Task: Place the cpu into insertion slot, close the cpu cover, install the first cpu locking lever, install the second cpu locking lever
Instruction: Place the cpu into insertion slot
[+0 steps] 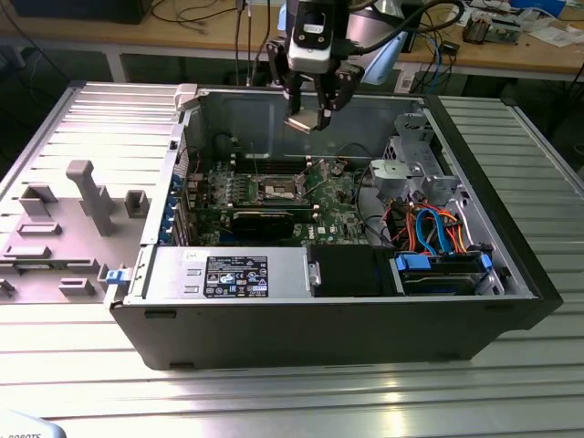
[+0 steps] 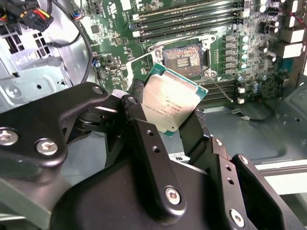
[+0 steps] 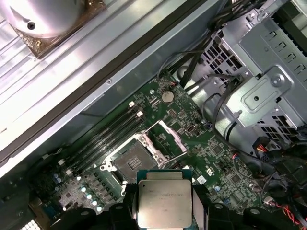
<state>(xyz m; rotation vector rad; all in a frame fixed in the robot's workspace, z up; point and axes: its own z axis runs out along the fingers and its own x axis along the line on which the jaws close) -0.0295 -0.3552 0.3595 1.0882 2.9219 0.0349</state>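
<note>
While the arm hangs above the open computer case (image 1: 274, 333), grip: the gripper (image 2: 167, 108) is clamped on the cpu (image 2: 172, 98), with one black finger (image 2: 132, 108) pressed to each of two opposite edges.

Cpu: carried in the air with its silvery top towards the wrist cameras. It's well clear of the board and not yet seated.

Key relation: the insertion slot (image 3: 129, 162) lies below the chip. In the exterior view it sits a little towards that view's left of the gripper. In the first wrist view the chip's edges run skewed to the slot's edges, so by my reading the two squares aren't lined up.

Insertion slot: bare, dark centre showing, nothing in it.

Cpu cover (image 3: 173, 136): swung up on its hinge, standing open just beside the slot. The way down looks unobstructed.

Board: green motherboard (image 3: 211, 158) around the socket, with the long memory slots (image 2: 192, 17) running alongside it.

Farther out: a metal drive cage (image 3: 268, 91) with cable bundles, well apart from the socket. The case rests on a ribbed metal table (image 1: 292, 401).
</note>
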